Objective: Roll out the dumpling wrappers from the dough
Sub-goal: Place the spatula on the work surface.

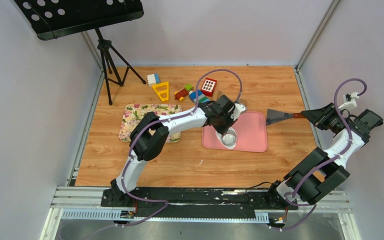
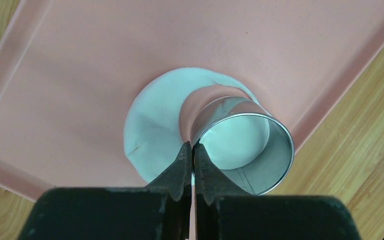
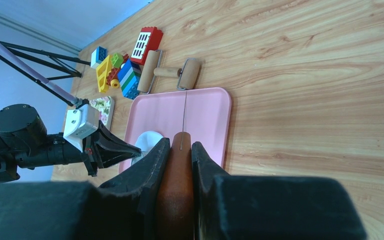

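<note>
Pale walls box in a wood-grain tabletop, seen from above, with a pink tray near its middle and a flowered mat to the left of it. One arm reaches across to the tray's near left part, where the left pincer points down onto a metal ring. Off the tray's far right corner the right pincer holds a scraper level, blade toward the tray (parked, I judge, clear of the cutting arm yet ready to lift).

From the left wrist, the fingers are pressed together on the ring's near wall, one inside and one outside as far as I can tell. That grip suits pressing or lifting the cutter. The dough lies flat on the tray as a smooth matte white sheet, already bitten into a crescent around the ring. Inside the ring sits a round white wrapper.

From the right wrist, the jaws are clamped on the scraper's brown handle. Beyond the tray lie a rolling pin and toy blocks.
</note>
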Action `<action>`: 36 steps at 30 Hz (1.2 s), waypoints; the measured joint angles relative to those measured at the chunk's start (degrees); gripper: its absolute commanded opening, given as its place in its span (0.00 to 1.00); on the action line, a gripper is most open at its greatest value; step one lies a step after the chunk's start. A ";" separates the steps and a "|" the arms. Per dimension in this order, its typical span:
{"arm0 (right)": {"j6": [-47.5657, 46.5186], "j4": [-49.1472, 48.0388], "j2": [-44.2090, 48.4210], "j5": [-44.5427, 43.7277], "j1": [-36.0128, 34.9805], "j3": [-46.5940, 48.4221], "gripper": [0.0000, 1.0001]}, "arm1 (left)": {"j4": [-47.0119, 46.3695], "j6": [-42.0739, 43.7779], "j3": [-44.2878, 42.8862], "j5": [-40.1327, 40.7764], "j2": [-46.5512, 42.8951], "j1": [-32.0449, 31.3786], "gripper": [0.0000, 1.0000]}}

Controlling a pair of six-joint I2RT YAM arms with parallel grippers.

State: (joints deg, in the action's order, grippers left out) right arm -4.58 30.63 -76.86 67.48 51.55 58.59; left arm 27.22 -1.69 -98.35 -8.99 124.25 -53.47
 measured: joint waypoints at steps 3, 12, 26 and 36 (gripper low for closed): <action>0.00 0.00 0.00 0.09 0.02 -0.02 0.00 | 0.04 -0.35 -0.17 -0.04 0.00 0.00 0.00; 0.00 0.00 0.00 0.11 0.02 -0.02 0.00 | 0.07 -0.68 -0.63 -0.66 0.00 0.07 0.14; 0.00 0.00 0.00 0.13 0.02 -0.02 0.00 | 0.44 -1.22 -1.57 -1.01 0.00 0.11 0.39; 0.00 0.00 0.00 0.11 0.02 -0.02 0.00 | 0.44 -1.25 -1.57 -1.95 0.00 0.11 0.39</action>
State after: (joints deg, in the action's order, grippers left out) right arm -4.58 30.63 -76.86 67.59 51.57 58.57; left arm 27.66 -2.94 -99.92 -10.94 124.25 -53.36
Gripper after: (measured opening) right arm 0.183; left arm 0.382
